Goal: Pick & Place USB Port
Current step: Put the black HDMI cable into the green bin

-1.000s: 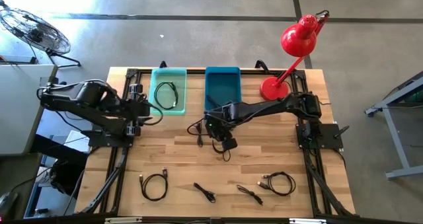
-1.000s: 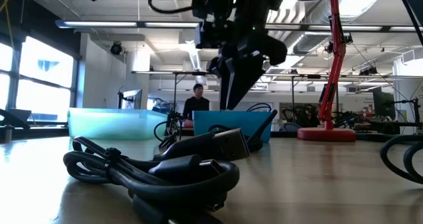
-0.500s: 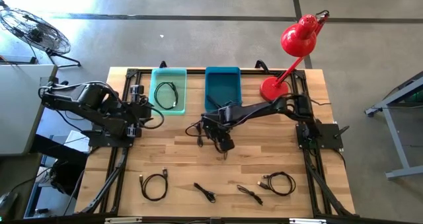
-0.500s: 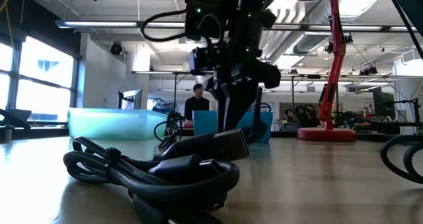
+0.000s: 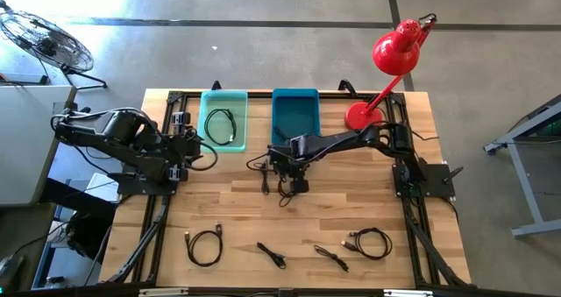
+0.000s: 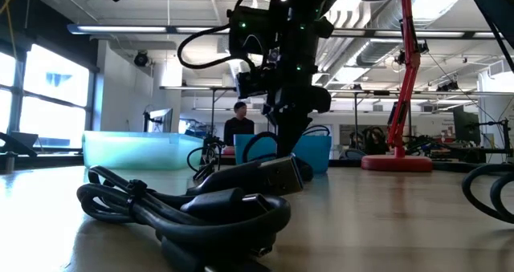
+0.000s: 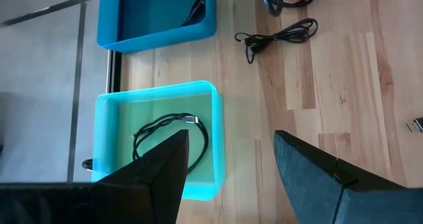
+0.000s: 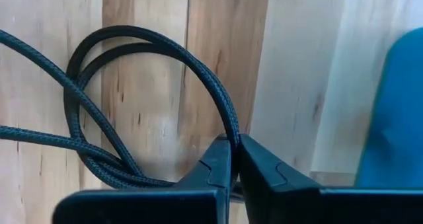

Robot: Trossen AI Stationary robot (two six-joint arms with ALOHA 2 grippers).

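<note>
USB cable (image 8: pixel 125 98) is lying coiled on the bench (image 5: pixel 351 201), just in front of the dark blue bin (image 5: pixel 294 113), and the right gripper (image 5: pixel 289 164) is pinching one strand of its loop between nearly closed fingers (image 8: pixel 211 174). Judging by the braided sheath and loose coil, it is looking light, limp and a little springy, so it is likely to dangle and swing when lifted; a pinch on the doubled loop, as here, seems safer than one on a single trailing end. The right arm is reaching from the bench's right side across toward the middle, its wrist tipped steeply down over the cable. The left gripper (image 7: pixel 228 178) is waiting with fingers spread near the left edge, beside the light green bin (image 5: pixel 223 100), which is already holding another cable (image 7: pixel 168 135). More cables are lying along the near edge.
</note>
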